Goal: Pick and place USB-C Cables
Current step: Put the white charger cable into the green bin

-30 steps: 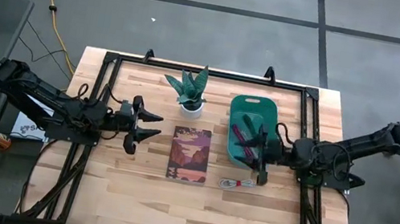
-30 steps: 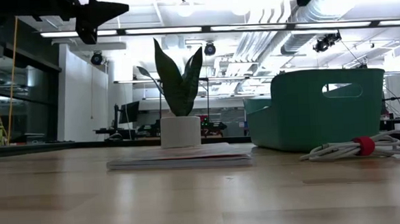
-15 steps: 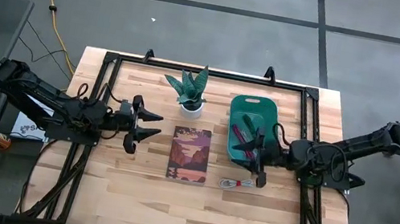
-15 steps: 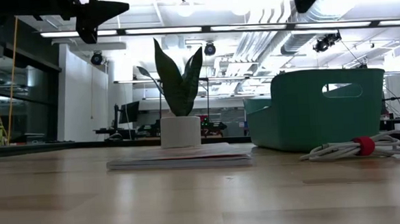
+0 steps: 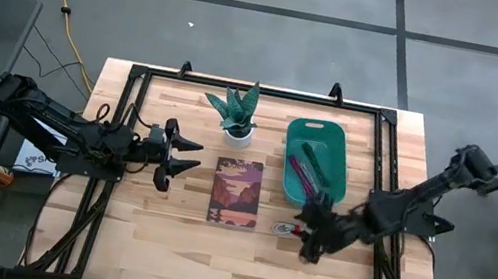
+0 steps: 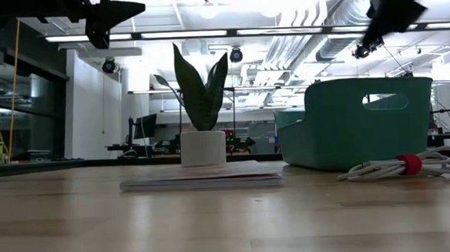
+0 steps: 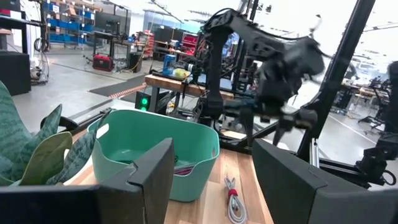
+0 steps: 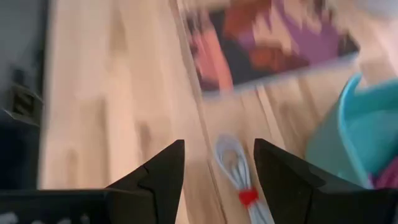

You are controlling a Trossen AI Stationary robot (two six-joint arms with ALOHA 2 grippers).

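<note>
Right tool [image 5: 309, 248], fingers spread, hovers above the coiled white USB-C cable with red tie [image 5: 292, 229], poised to descend and pinch it for the teal plastic bin [image 5: 334, 189].

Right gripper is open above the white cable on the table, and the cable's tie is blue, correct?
Not quite: the tie is red, as the right wrist view shows. The rest holds: the right gripper is open above the white cable on the table.
</note>
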